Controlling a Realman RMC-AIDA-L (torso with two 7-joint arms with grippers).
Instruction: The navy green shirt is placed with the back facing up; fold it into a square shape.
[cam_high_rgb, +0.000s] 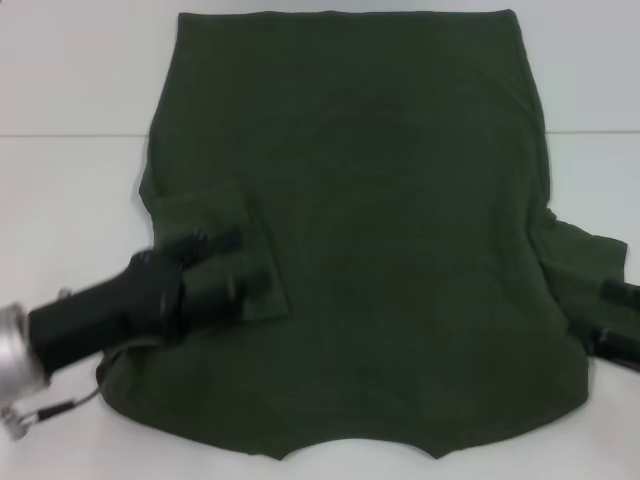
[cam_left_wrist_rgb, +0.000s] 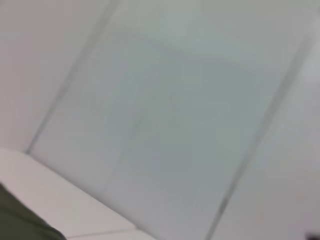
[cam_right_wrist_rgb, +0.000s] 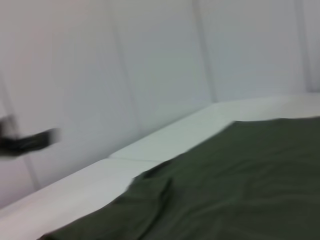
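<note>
The navy green shirt (cam_high_rgb: 380, 230) lies spread flat on the white table (cam_high_rgb: 70, 200) and fills most of the head view. Its left sleeve (cam_high_rgb: 215, 215) is folded inward onto the body. My left gripper (cam_high_rgb: 238, 264) reaches in from the lower left and hovers well above that folded sleeve, fingers apart and open. My right gripper (cam_high_rgb: 618, 322) sits at the picture's right edge, beside the shirt's right sleeve (cam_high_rgb: 585, 260), partly cut off. The right wrist view shows the shirt (cam_right_wrist_rgb: 230, 190) on the table, and the left wrist view catches only a corner of the shirt (cam_left_wrist_rgb: 17, 225).
White table surface (cam_high_rgb: 600, 80) surrounds the shirt on the left, right and near sides. A seam line (cam_high_rgb: 70, 136) crosses the table at the far left. A pale wall (cam_right_wrist_rgb: 150, 60) rises behind the table. A blurred dark object (cam_right_wrist_rgb: 27, 141) shows far off in the right wrist view.
</note>
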